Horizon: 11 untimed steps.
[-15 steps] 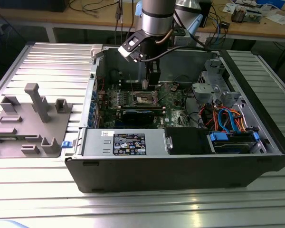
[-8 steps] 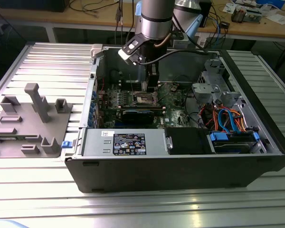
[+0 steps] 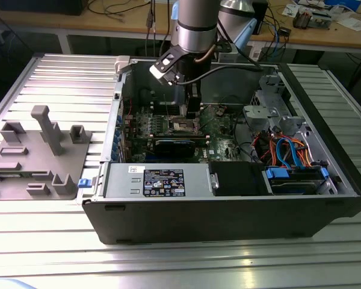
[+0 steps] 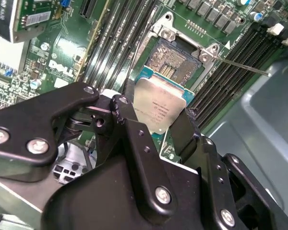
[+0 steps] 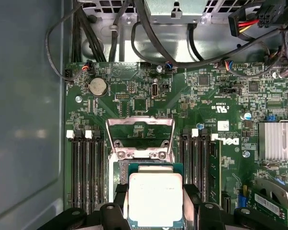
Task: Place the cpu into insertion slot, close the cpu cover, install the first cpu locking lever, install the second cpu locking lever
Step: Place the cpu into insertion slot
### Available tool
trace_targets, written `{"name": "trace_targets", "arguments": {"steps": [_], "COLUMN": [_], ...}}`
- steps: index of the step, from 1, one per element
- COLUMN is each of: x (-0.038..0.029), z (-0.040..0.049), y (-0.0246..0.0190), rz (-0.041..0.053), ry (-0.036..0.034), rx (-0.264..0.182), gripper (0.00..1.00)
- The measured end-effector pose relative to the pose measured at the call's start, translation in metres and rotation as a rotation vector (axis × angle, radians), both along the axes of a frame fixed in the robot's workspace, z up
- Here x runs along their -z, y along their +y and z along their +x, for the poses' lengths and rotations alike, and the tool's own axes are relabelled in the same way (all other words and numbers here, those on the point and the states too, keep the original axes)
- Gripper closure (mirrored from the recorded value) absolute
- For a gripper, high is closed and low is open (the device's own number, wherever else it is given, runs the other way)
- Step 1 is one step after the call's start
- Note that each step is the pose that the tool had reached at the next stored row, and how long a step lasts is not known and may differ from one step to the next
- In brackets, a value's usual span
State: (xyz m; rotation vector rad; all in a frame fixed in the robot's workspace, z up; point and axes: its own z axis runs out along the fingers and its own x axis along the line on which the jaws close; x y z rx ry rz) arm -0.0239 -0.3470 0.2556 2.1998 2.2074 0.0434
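Exterior view: gripper [image 3: 191,113] down inside the open computer case [image 3: 228,223], over the middle of the green motherboard [image 3: 219,129]; its load can't be made out.
Second wrist view: fingers [image 4: 134,134] clamped on the cpu [image 4: 161,106] edges; cpu over one edge of the insertion slot [image 4: 175,60], contacts exposed.
First wrist view: cpu cover [image 5: 140,153] raised open beyond the cpu; memory slots [image 5: 86,167] flank both sides.

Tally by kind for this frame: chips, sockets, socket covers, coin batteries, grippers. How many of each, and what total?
Chip: 1
Socket: 1
Socket cover: 1
Coin battery: 1
Gripper: 1
Total: 5
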Motion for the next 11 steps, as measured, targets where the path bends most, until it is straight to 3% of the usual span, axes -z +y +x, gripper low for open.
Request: {"name": "trace_targets", "arguments": {"steps": [4, 11], "x": [0.0104, 0.0214], "z": [-0.0012, -0.0093], "y": [0.0002, 0.0003], "rz": [-0.0001, 0.0003], "ry": [-0.0001, -0.0017], "rx": [0.000, -0.029], "gripper": [0.46, 0.46]}}
